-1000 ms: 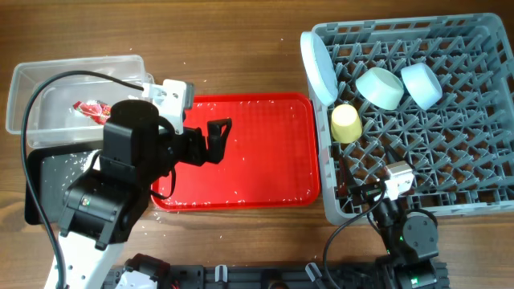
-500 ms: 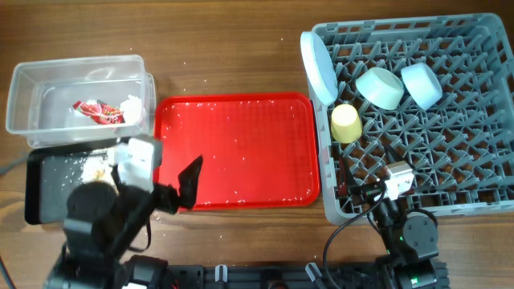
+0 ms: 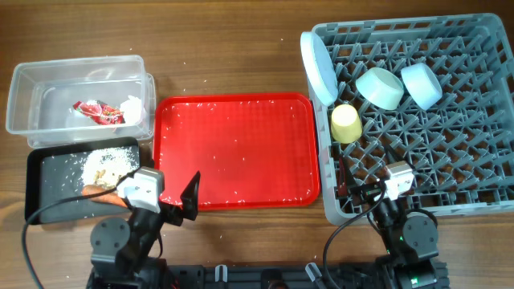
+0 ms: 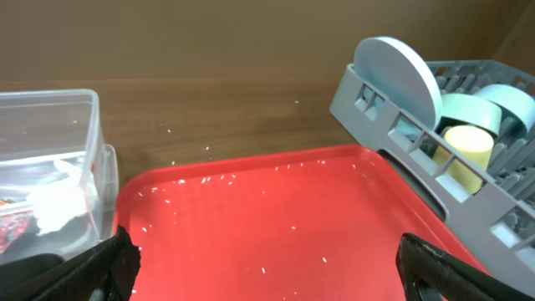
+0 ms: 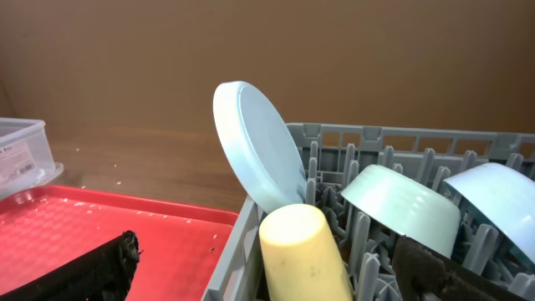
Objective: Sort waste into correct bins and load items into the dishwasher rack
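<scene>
Overhead: wrapper (image 3: 93,110) print illegible, in clear tub (image 3: 76,62) w/ tissue (image 3: 132,107).

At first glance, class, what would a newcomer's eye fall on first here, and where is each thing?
The bright red tray at the centre of the table draws the eye first. To its right stands the big grey rack, with a pale blue plate upright at its left edge near a yellow cup.

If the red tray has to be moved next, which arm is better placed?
Left. The left gripper hangs open over the red tray's near left corner; the right gripper is over the rack, beyond the tray.
</scene>
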Robot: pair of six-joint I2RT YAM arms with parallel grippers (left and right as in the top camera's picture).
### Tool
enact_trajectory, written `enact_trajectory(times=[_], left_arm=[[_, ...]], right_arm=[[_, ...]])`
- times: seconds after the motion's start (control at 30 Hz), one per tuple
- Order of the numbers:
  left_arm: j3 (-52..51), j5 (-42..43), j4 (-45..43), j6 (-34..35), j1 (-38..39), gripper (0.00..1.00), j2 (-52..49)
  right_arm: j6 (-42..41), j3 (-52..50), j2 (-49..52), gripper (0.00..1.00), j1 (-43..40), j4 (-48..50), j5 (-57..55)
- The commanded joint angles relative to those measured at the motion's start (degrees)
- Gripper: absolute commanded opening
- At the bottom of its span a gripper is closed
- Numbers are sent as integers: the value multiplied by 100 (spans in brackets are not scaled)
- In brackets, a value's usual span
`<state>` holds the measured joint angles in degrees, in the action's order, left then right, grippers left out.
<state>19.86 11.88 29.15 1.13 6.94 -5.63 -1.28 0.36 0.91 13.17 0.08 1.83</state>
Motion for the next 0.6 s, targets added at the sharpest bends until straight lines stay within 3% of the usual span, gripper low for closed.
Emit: enact_trajectory(times=[0.0,0.23,0.57], left_arm=[[-627,131,-184,-70,-42,100,439],[-1451,181,-1226,-72,-42,100,546],[-1482,179,-1329,-72,-46,100,546]], right_arm=[[-63,-7,-11,100,-28,26,-37],[-61,-7,-11,100,-28,26,-37],[-61,-7,-11,100,-28,26,-37]])
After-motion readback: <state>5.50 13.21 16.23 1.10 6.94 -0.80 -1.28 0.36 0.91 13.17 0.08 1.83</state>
